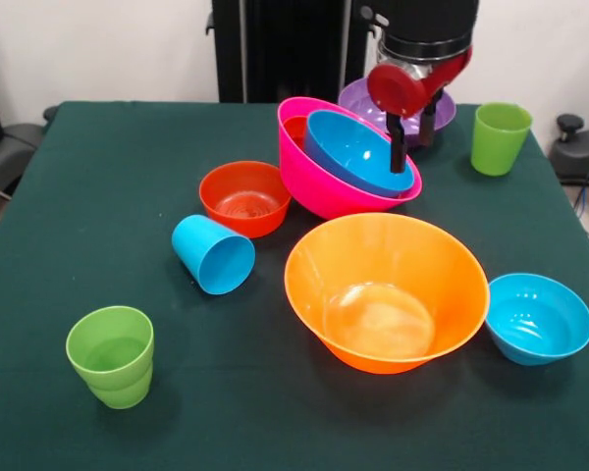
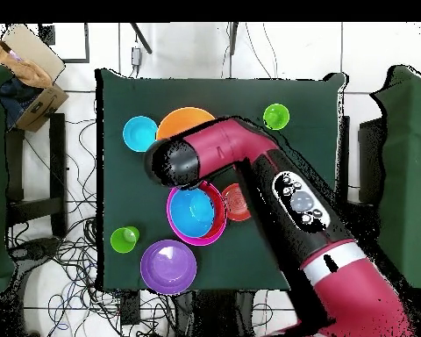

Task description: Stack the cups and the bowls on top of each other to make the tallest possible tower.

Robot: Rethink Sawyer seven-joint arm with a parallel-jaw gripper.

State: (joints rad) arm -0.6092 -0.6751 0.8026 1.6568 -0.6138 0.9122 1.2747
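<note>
My gripper [image 1: 411, 155] hangs at the back right with its jaws open in the air above the right side of the large pink bowl [image 1: 319, 191]. The pink bowl is tilted towards the camera and holds the blue bowl [image 1: 348, 149] and a small red-orange bowl [image 1: 294, 129]. The same pile shows in the overhead view [image 2: 195, 215]. The purple bowl [image 1: 358, 101] sits behind it. The large orange bowl [image 1: 388, 289], the medium red-orange bowl [image 1: 243, 199] and the small blue bowl [image 1: 538, 317] stand apart. A sky blue cup [image 1: 213, 255] lies on its side. Two lime green cups [image 1: 111, 355] [image 1: 499, 137] stand upright.
The green table [image 1: 128, 147] has its edges close to the right-hand cup and the small blue bowl. In the overhead view the arm [image 2: 275, 193] covers the sky blue cup and part of the orange bowl [image 2: 192, 118]. A cardboard box [image 2: 30, 75] sits off the table.
</note>
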